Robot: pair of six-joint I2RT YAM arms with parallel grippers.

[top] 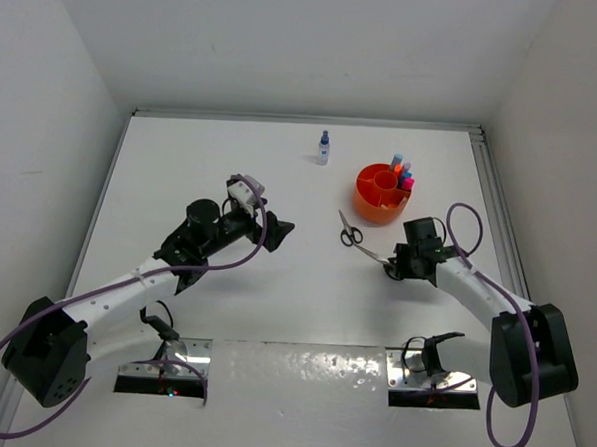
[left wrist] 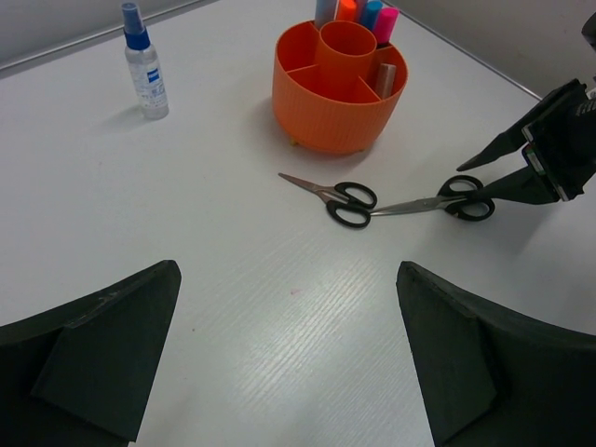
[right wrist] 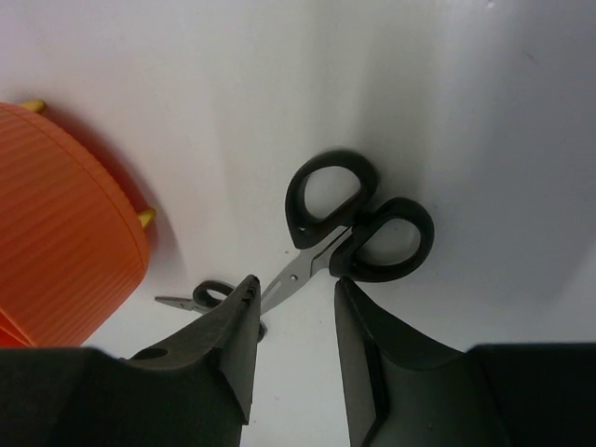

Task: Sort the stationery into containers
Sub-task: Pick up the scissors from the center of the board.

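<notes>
Two black-handled scissors lie on the table in front of the orange tub (top: 382, 193). One pair (top: 349, 229) is free. The other pair (right wrist: 358, 223) lies just below my right gripper (right wrist: 296, 284), which is open; its fingertips straddle the blade near the handles and white table shows between them. Capped markers (left wrist: 363, 11) stand in the tub's (left wrist: 335, 112) back compartments. The blue-capped bottle (top: 323, 148) stands upright behind and left of the tub. My left gripper (top: 278, 229) hovers wide open over bare table, left of the scissors, holding nothing.
The tub's wall (right wrist: 56, 223) is close on the left in the right wrist view, with the free scissors (right wrist: 200, 298) between it and my fingers. White walls enclose the table on the left, back and right. A raised rail (top: 499, 214) runs along the right edge.
</notes>
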